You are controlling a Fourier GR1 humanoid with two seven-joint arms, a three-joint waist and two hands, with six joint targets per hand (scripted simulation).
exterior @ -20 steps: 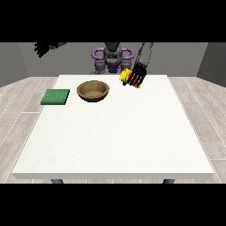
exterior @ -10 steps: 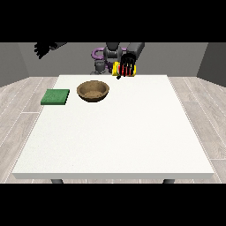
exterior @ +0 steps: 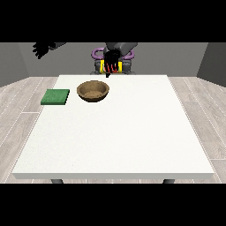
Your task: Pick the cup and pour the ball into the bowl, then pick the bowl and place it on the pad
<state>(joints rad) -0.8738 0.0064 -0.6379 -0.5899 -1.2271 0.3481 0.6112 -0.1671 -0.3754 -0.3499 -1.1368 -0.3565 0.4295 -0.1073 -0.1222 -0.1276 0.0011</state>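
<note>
With my hand (exterior: 111, 62) at the view's right curled round the yellow cup (exterior: 110, 68), I have carried it left, now just beyond the bowl (exterior: 93, 91), ready for pouring.

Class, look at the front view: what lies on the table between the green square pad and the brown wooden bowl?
Nothing: in the front view only a bare strip of white table separates the green square pad from the brown wooden bowl.

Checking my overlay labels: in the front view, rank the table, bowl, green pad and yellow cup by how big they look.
1. Table, by far.
2. Bowl.
3. Green pad, nearly as wide as the bowl, so that gap is slim.
4. Yellow cup, partly hidden by the hand and farther back, so unsure.
</note>
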